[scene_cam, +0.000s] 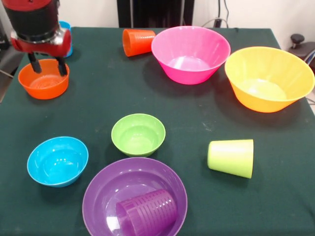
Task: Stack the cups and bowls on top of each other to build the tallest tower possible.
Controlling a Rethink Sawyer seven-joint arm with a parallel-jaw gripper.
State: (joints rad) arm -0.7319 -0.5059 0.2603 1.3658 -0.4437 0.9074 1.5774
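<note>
Glossy plastic throughout; ribbed purple cup (146,212) lies on side inside wide shallow purple bowl (134,195); beyond it, small green bowl (138,133) empty; gripper (47,66) spread, straddling far-left orange bowl (44,79) rim

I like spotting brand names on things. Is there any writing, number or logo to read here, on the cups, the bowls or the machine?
None. No word, number or logo can be read in this view.
The cups, like the lime green cup, and the bowls, like the pink bowl, are plain plastic.
The red and black arm above its claw shows no lettering either.
</note>
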